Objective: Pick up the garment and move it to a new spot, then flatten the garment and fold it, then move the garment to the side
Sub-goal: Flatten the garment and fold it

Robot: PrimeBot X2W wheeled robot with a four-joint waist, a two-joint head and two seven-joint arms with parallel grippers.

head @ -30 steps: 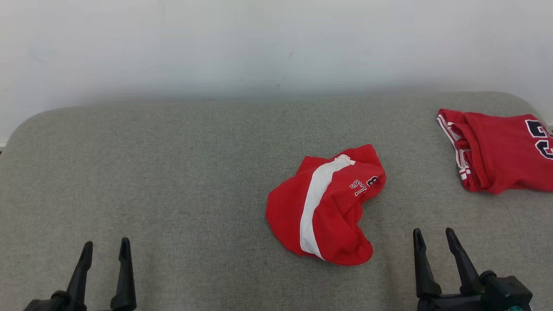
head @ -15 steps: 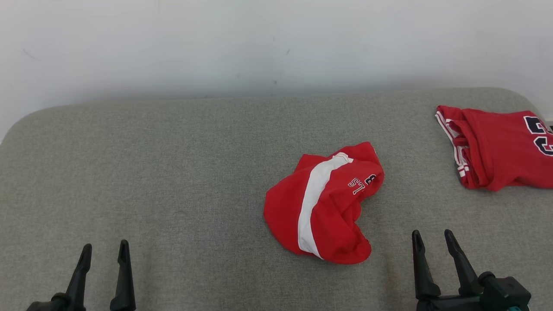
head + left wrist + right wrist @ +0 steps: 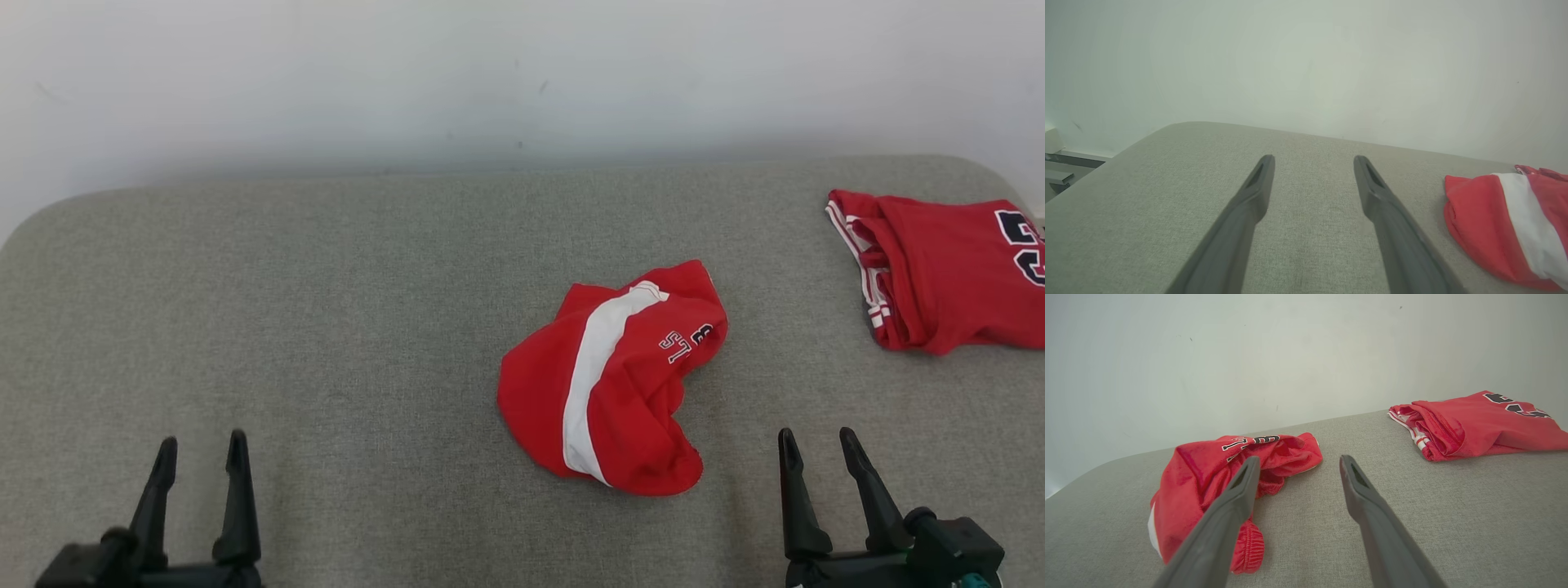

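The garment is a crumpled red piece with a white stripe and dark lettering, lying right of the middle of the grey padded surface. It also shows at the right edge of the left wrist view and left of the fingers in the right wrist view. My left gripper stands open at the lower left, well clear of the garment. My right gripper is open at the lower right, just right of the garment and not touching it.
A second red jersey with dark numerals lies folded at the far right of the surface, also seen in the right wrist view. A pale wall runs behind the surface's far edge.
The whole head view has shifted slightly, so the camera moved. The left gripper has risen a little in the picture. The garment lies as before.
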